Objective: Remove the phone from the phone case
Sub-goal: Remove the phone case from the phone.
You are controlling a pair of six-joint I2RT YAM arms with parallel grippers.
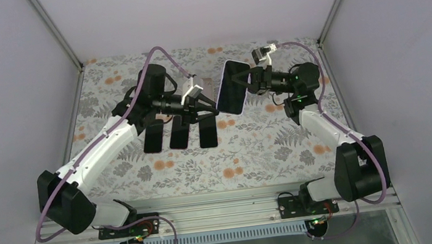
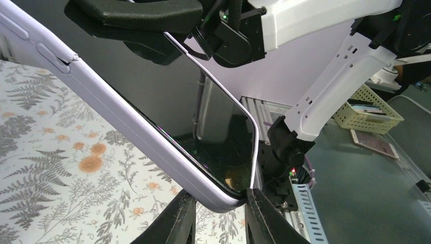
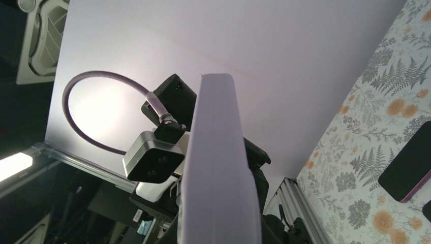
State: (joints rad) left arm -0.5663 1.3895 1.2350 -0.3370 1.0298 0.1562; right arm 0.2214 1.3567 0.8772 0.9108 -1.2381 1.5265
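A phone (image 1: 231, 87) with a black screen, in a lavender case, is held in the air above the middle of the floral table, standing on edge. My left gripper (image 1: 210, 105) is open around its lower left corner. In the left wrist view the case corner (image 2: 223, 201) sits between my two black fingers (image 2: 175, 218), which are open. My right gripper (image 1: 247, 81) holds the phone's upper right side. In the right wrist view the lavender case edge (image 3: 218, 168) fills the middle, and my gripper (image 3: 219, 235) is closed around it, its fingers mostly hidden.
Three dark phones or cases lie side by side on the table below the left gripper (image 1: 154, 136), (image 1: 179, 133), (image 1: 207, 131); one shows in the right wrist view (image 3: 409, 162). A yellow basket (image 2: 373, 109) stands beyond the table's near rail.
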